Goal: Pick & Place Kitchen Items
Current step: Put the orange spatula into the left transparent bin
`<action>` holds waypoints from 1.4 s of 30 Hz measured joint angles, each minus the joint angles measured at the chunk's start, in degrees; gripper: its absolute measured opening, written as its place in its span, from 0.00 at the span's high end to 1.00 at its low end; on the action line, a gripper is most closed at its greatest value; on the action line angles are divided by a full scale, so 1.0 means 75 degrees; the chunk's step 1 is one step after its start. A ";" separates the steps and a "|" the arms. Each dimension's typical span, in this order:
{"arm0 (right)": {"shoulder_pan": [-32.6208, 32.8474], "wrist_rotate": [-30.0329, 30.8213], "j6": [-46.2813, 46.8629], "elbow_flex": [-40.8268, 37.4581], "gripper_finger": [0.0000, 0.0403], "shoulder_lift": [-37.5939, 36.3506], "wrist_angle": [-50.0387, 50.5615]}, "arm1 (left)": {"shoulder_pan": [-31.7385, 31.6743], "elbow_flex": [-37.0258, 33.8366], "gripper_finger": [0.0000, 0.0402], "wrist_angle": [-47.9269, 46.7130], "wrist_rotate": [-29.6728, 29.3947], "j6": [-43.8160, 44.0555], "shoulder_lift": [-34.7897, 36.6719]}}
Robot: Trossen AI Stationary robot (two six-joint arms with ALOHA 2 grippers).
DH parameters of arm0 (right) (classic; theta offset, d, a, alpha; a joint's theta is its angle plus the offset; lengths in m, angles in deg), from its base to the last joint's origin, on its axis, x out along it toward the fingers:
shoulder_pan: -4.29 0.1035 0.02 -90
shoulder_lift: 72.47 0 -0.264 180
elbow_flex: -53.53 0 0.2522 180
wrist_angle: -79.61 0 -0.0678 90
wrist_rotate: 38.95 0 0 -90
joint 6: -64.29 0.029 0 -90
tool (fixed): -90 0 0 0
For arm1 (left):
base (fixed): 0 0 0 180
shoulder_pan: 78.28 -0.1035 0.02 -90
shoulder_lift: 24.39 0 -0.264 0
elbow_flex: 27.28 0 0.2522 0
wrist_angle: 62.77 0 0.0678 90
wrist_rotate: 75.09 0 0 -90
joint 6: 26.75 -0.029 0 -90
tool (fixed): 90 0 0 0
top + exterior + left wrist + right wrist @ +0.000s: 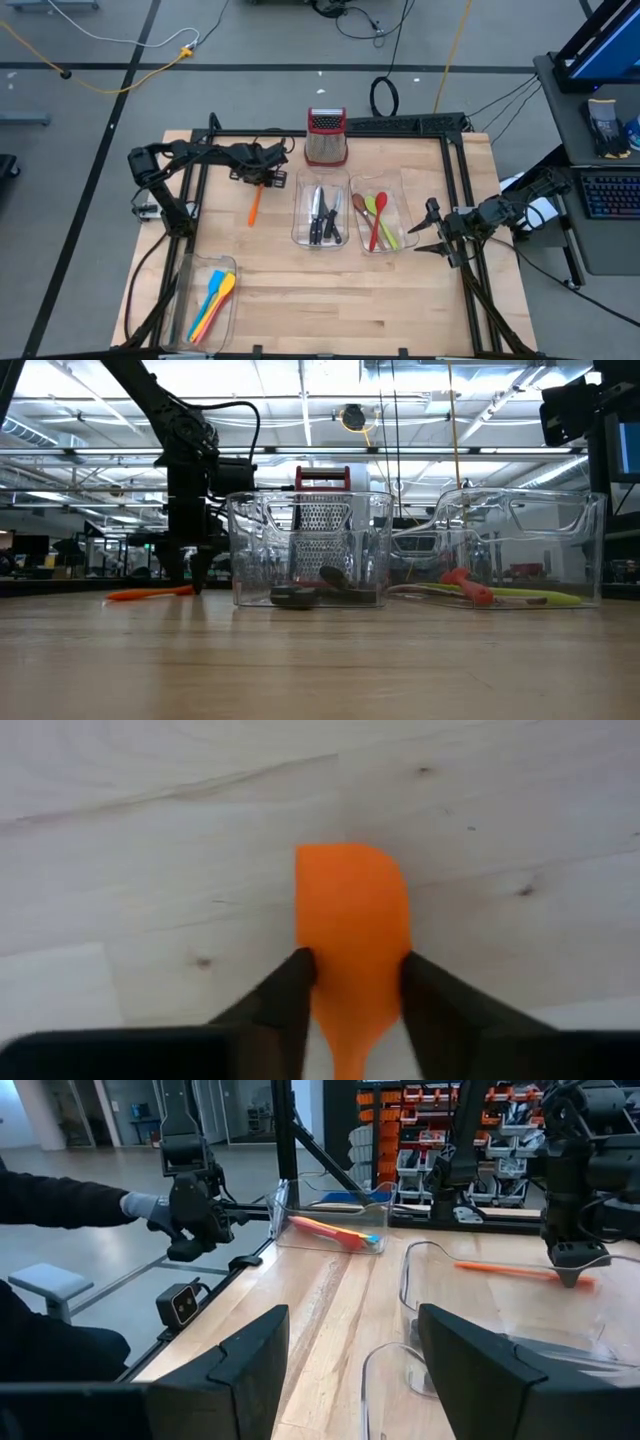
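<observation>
A: Left gripper (352,982) is down at the far left of the surface (330,300), right over the orange spatula (254,208).

B: And the jaws? From the wrist they sit on either side of the blade, touching its edges, the spatula flat on the wood.

A: Around it, yes. Whether they are clenched on it or only resting against it, I can't tell.

B: In the low view the spatula lies on the surface with the handle stretching out to the left of the fingers (197,572).

A: Just right of it, the middle tray (320,215) holds the black-handled knives (322,214). Behind that tray stands the grater (326,137) with its red top.

B: Next tray (381,220) to the right has the spoons (377,220): a green one, a red one, a brown one.

A: And near left, a third tray (205,300) with more spatulas (213,303) in it, yellow, blue and red.

B: The right gripper (425,232) hovers at the right side, clear of the trays, jaws released and wide apart with nothing between them.

A: A gloved hand (140,1207) shows at the edge of the right wrist view, beyond the surface.
</observation>
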 joint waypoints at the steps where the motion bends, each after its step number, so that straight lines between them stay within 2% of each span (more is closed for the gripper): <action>1: 0.0000 0.0000 0.0056 0.0000 0.47 0.0000 -0.0002 | 0.0026 0.0000 0.71 -0.0021 -0.0087 -0.0008 0.0000; 4: 0.0000 -0.0006 0.0109 0.0000 0.47 0.0000 0.0001 | 0.0062 -0.0020 0.90 -0.0140 -0.0324 -0.0012 0.0000; 6: 0.0000 -0.0006 0.0109 0.0000 0.47 0.0000 0.0001 | 0.0084 -0.0029 0.97 -0.0168 -0.0365 -0.0035 0.0000; 11: 0.0000 -0.0006 0.0109 0.0000 0.47 0.0003 0.0001 | 0.0097 -0.0029 0.97 -0.0423 -0.0252 -0.0166 0.0086; 15: 0.0000 -0.0006 0.0103 0.0000 0.47 0.0003 0.0001 | 0.0154 -0.0124 0.98 -0.0766 0.0003 -0.0150 0.0691; 20: 0.0000 0.0003 0.0024 0.0000 0.47 0.0004 0.0002 | 0.0356 -0.0152 0.98 -0.1223 0.0462 0.0113 0.2214; 29: 0.0000 0.0000 -0.0041 0.0000 0.47 0.0045 0.0004 | 0.1021 -0.0118 0.98 -0.0826 -0.0080 0.0480 0.5408; 35: 0.0000 0.0003 0.0039 0.0003 0.47 0.0061 -0.0001 | 0.2270 -0.0117 0.98 -0.0744 -0.0081 0.1219 0.6970; 42: 0.0000 0.0009 0.0089 0.0003 0.47 0.0064 0.0013 | 0.4145 -0.0114 0.98 -0.0716 -0.0239 0.2441 0.7466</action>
